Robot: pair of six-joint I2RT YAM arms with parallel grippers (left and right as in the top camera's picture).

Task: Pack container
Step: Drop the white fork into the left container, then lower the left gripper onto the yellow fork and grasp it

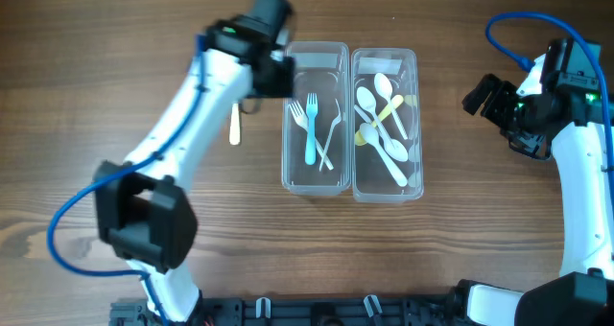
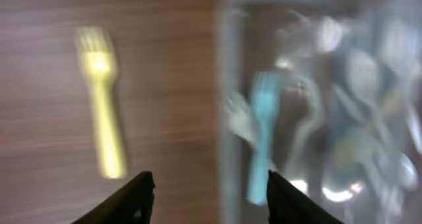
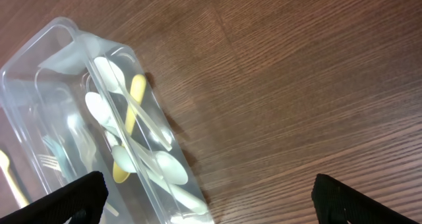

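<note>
Two clear containers stand side by side mid-table. The left container (image 1: 288,158) holds a blue fork (image 1: 310,134) and white forks. The right container (image 1: 418,125) holds white and yellow spoons (image 1: 384,134). A yellow fork (image 1: 235,123) lies on the table left of the containers. My left gripper (image 1: 271,79) is open and empty, above the table between the yellow fork (image 2: 100,112) and the left container's wall; the blue fork (image 2: 262,132) shows blurred. My right gripper (image 1: 483,96) is open and empty, right of the spoon container (image 3: 59,28).
The wooden table (image 1: 115,96) lies bare just right of the containers. The right arm's blue cable (image 1: 508,38) loops at the far right. The left arm's base (image 1: 223,310) stands at the front left.
</note>
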